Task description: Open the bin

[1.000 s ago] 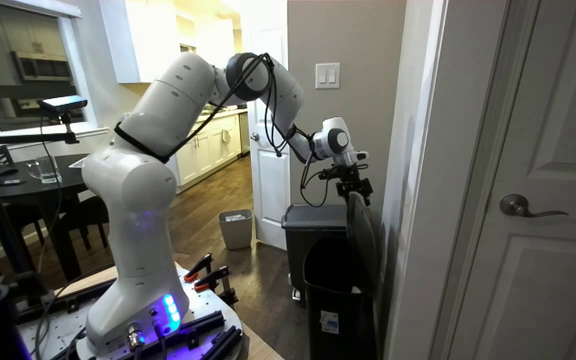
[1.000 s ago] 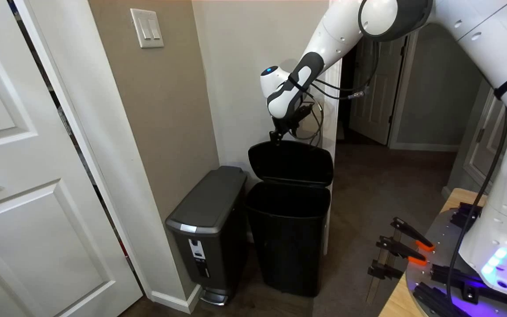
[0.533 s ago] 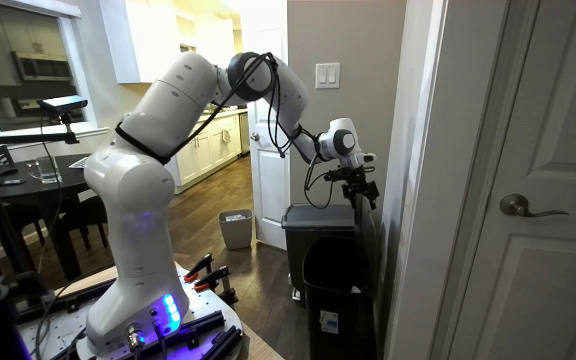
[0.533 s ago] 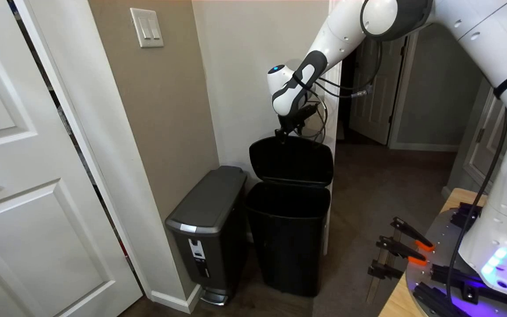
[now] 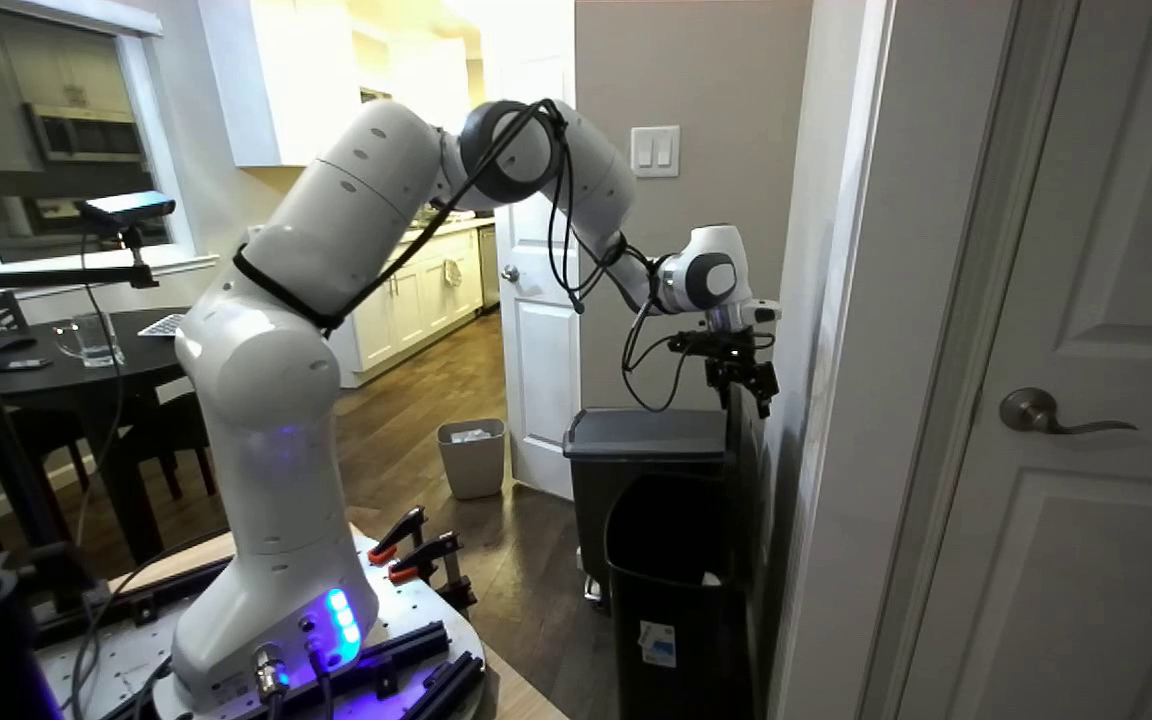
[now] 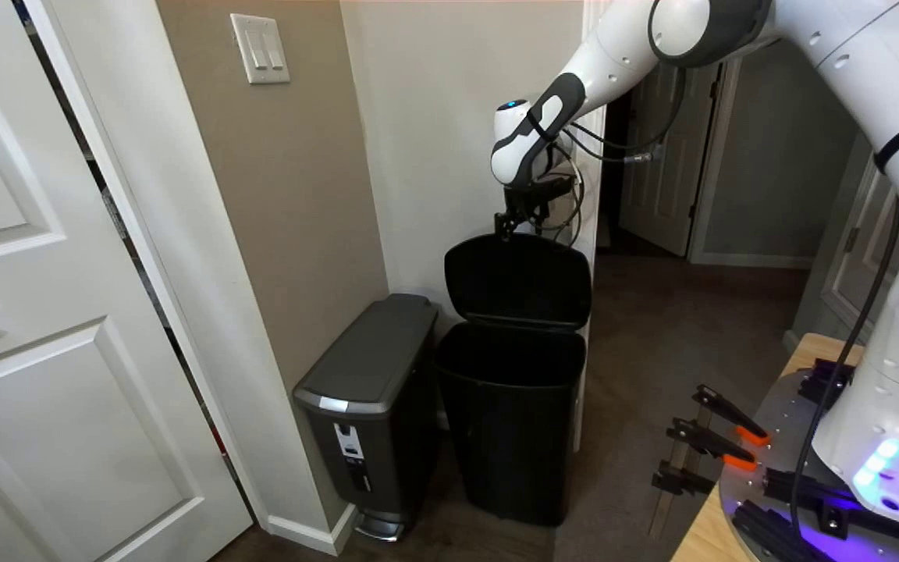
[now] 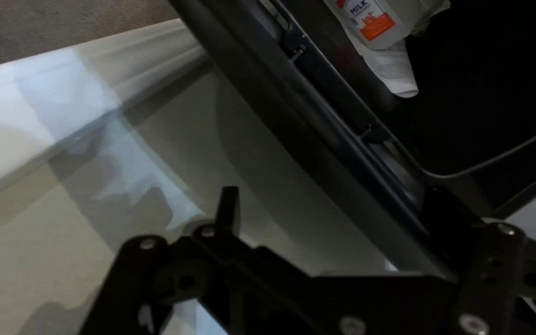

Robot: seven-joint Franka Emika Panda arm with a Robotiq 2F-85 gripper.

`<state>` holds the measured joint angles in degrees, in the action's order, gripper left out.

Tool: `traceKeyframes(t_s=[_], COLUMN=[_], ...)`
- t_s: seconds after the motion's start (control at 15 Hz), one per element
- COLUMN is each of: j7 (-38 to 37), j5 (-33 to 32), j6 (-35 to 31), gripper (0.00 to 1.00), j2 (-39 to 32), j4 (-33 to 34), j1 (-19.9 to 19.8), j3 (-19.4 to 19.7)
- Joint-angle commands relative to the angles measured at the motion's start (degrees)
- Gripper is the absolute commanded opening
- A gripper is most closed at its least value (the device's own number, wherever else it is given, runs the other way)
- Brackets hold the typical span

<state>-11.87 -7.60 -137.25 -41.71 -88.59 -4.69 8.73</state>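
Your gripper (image 7: 333,190) is hanging at the upper edge of the raised lid (image 6: 520,282), its jaws standing wide apart with that edge running between them, while the tall black bin (image 6: 508,453) is sitting uncovered on the floor (image 6: 496,542), just beside the grey-lidded bin (image 6: 371,347).

Bin lid (image 6: 517,285) swung further back, gripper (image 7: 336,200) nearer wall (image 6: 442,148)

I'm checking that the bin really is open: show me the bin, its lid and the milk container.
Bin (image 6: 508,449), in an exterior view: on its outer wall.
Lid (image 6: 518,279), in an exterior view: on its inner face.
Milk container (image 7: 377,25), in the wrist view: on the orange part of its label.
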Motion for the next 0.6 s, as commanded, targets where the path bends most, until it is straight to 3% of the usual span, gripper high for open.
traceKeyframes(t_s=[0.0,0.53], j7=[3.9,3.1], j5=[4.9,6.9], j6=[0.8,0.9], gripper=[1.00,1.00], j2=[0.9,0.8], j4=[0.9,2.4], j1=[-3.6,-5.1], j3=[-1.9,-1.2])
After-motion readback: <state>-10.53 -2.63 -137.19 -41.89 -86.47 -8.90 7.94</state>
